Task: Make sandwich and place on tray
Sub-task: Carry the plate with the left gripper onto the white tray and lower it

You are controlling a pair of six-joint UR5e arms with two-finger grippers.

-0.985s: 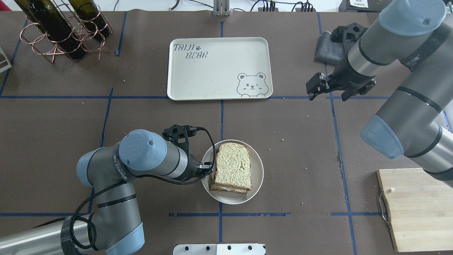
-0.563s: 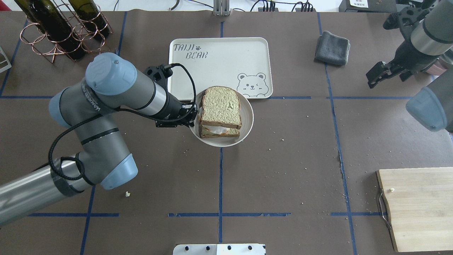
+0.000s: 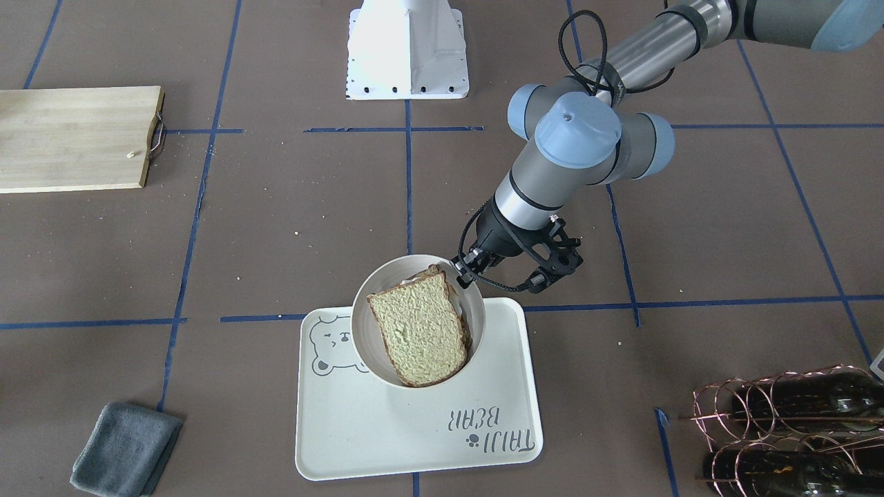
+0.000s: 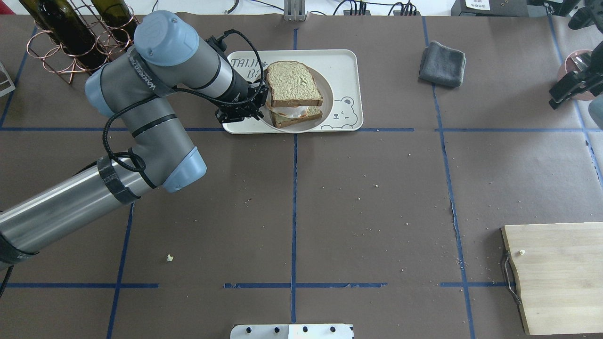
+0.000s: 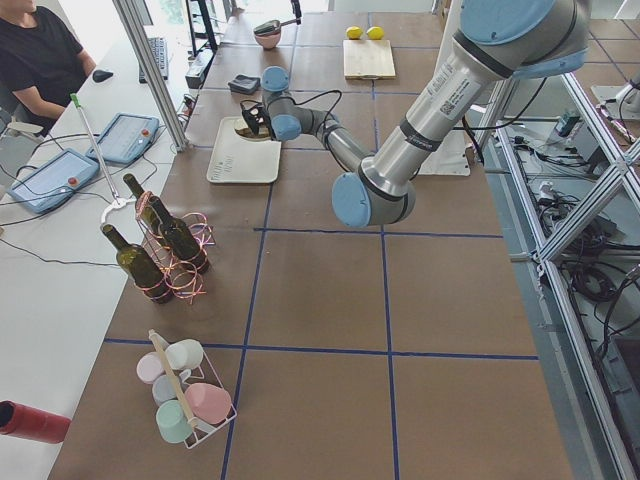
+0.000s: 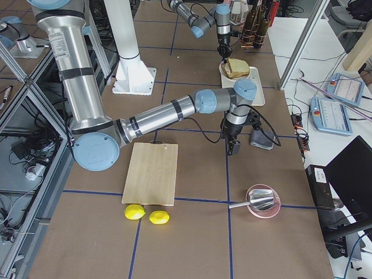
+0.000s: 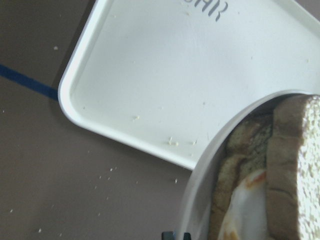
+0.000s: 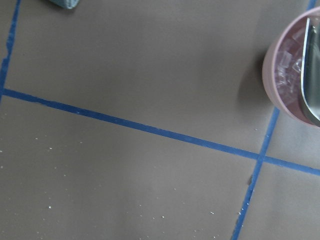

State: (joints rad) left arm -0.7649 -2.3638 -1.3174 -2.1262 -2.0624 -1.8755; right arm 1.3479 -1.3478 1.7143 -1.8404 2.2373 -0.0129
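The sandwich point(image 4: 294, 89), two greenish-beige bread slices with a white egg between them, lies on a small round white plate point(image 4: 327, 101). My left gripper point(image 4: 262, 101) is shut on the plate's left rim and holds it over the cream bear tray point(image 4: 344, 63), apparently a little above it. The front view shows the same: sandwich point(image 3: 418, 335), plate point(image 3: 364, 304), tray point(image 3: 387, 442), left gripper point(image 3: 461, 271). In the left wrist view the plate rim point(image 7: 200, 185) overlaps the tray point(image 7: 165, 75). My right gripper point(image 4: 559, 98) hangs empty at the far right edge, its jaws seemingly apart.
A folded grey cloth point(image 4: 443, 57) lies right of the tray. A wooden cutting board point(image 4: 556, 278) is at the near right. A copper rack with wine bottles point(image 4: 80, 37) stands at the far left. A pink bowl with a metal scoop point(image 8: 300, 75) sits near my right gripper.
My left arm has carried the plate with the sandwich from the table's near middle forward to over the tray. My right arm has drawn back to the right edge.
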